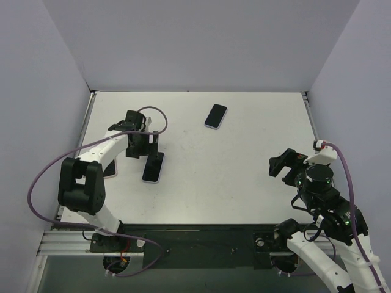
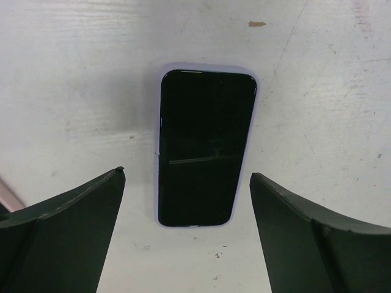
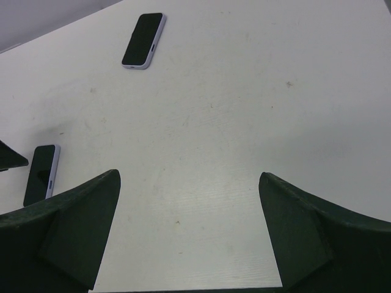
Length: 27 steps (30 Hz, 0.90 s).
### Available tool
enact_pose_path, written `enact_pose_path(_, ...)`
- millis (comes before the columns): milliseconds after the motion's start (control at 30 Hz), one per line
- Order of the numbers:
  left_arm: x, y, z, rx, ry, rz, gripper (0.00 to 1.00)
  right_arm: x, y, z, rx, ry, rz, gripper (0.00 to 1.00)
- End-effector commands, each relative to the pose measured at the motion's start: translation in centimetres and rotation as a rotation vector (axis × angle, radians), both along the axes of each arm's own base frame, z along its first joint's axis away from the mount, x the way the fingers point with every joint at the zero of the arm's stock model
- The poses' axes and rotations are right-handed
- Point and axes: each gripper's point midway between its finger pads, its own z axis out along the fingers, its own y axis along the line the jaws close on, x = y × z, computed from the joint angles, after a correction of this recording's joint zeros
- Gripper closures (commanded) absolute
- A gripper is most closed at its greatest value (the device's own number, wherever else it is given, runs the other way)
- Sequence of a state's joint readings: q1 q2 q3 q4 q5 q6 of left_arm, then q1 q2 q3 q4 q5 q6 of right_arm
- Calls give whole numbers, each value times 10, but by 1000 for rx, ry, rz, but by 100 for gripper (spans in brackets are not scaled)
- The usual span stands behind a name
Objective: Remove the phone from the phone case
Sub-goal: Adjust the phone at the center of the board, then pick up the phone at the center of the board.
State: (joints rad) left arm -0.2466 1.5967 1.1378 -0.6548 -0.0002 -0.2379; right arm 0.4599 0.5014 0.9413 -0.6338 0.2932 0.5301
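Left gripper (image 2: 187, 173): jaws wide, holding nothing, hovering over table (image 2: 73, 91). Phone (image 2: 204, 146): flat, screen up, directly below and between fingers, touching neither (lilac case (image 2: 208, 66) rims it all round, so phone sits inside). Second phone (image 3: 143, 39): also lilac-rimmed, flat, well ahead and left of right gripper (image 3: 189, 174). Right gripper: jaws wide, nothing between fingers.
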Motion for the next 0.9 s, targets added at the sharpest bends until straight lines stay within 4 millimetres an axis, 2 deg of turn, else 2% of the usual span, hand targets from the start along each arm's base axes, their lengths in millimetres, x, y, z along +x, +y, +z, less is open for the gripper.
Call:
enact_pose_path(0, 17, -10, -2, -174, 47, -81, 5, 2, 4, 10, 15, -37, 14, 10)
enact_pose_path(100, 20, -12, -5, -221, 37, -76, 5, 1, 2, 10, 9, -40, 14, 9)
enact_pose_path(300, 9, -27, -30, -269, 127, -89, 5, 3, 4, 6, 16, -19, 12, 9)
enact_pose_path(467, 11, -20, -45, -125, 149, -52, 5, 3, 7, 0, 30, -4, 14, 9)
enact_pose_path(700, 13, -20, -54, -57, 133, -29, 4, 4, 11, 1, 46, 0, 20, 9)
enact_pose_path(733, 12, -25, -54, -47, 132, -32, 4, 6, 12, -1, 48, 4, 23, 9)
enact_pose_path(833, 13, -17, -62, 93, 130, 36, 4, 8, 17, -4, 67, 14, 34, 10)
enact_pose_path(867, 11, -21, -64, 108, 138, 41, 4, 8, 18, -6, 68, 18, 34, 10)
